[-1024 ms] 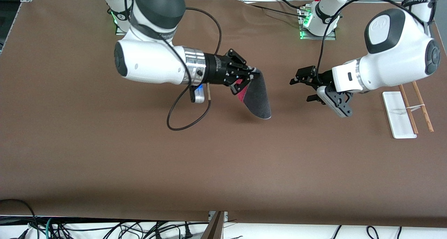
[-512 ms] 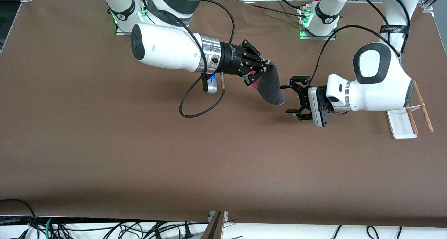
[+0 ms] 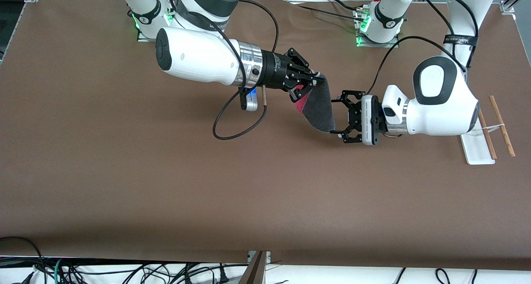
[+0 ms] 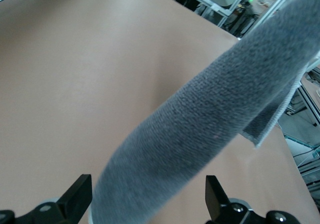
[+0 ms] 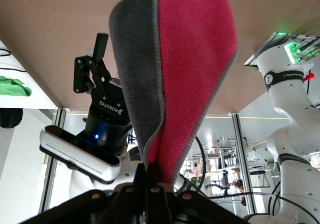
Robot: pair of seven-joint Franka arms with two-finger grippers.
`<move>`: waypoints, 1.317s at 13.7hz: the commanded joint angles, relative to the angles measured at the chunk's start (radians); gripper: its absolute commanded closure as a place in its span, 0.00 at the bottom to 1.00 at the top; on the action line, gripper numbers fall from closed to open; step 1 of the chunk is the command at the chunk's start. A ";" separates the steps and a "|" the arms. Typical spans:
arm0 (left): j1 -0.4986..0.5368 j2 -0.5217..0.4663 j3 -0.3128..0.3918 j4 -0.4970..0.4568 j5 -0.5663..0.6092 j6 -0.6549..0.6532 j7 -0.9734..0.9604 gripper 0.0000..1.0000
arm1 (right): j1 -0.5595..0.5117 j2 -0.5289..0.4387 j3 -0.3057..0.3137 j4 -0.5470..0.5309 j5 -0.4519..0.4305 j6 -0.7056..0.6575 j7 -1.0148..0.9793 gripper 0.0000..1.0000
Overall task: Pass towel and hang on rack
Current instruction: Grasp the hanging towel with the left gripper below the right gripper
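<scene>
Towel (image 3: 319,110) hangs in the air at frame centre, slightly above mid-height in the front view, folded over, dark grey face outward, pink-red face (image 5: 192,73) inside with pale grey trim. Right gripper (image 3: 313,81) is clamped tight on its upper corner, arm coming in from upper left of frame. Left gripper (image 3: 342,117) sits at the towel's lower end, jaws spread wide, one finger above it and one below; left wrist view shows the grey cloth (image 4: 210,129) running between the two fingertips (image 4: 75,199), not pinched. Rack (image 3: 481,145) stands on the brown table (image 3: 124,184) at the right edge of frame, white base, two wooden rods (image 3: 502,126), partly hidden by the left arm.
</scene>
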 commanded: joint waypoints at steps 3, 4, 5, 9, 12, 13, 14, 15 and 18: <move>0.000 0.055 0.000 0.006 -0.069 -0.006 0.198 0.62 | 0.009 -0.010 -0.006 0.001 -0.017 0.011 0.029 1.00; 0.000 0.057 -0.002 0.005 -0.069 -0.008 0.198 0.87 | 0.009 -0.010 -0.006 0.001 -0.017 0.011 0.029 1.00; 0.002 0.057 -0.002 0.003 -0.069 -0.008 0.199 1.00 | 0.009 -0.010 -0.006 0.001 -0.017 0.011 0.029 1.00; 0.002 0.057 0.000 0.003 -0.069 -0.008 0.199 1.00 | 0.009 -0.010 -0.006 0.001 -0.017 0.011 0.031 1.00; 0.003 0.055 -0.002 0.005 -0.067 -0.009 0.198 1.00 | 0.008 -0.010 -0.009 0.001 -0.016 0.011 0.031 0.98; 0.005 0.054 -0.001 0.006 -0.067 -0.014 0.198 1.00 | 0.006 -0.010 -0.011 0.001 -0.016 0.011 0.031 0.64; 0.008 0.052 0.000 0.011 -0.063 -0.020 0.196 1.00 | 0.003 -0.010 -0.011 0.001 -0.014 0.011 0.029 0.42; 0.014 0.050 0.000 0.012 -0.060 -0.021 0.196 1.00 | -0.001 -0.010 -0.011 0.001 -0.013 0.011 0.030 0.22; 0.017 0.046 0.004 0.018 -0.050 -0.035 0.192 1.00 | -0.018 -0.015 -0.012 0.001 -0.013 0.006 0.029 0.01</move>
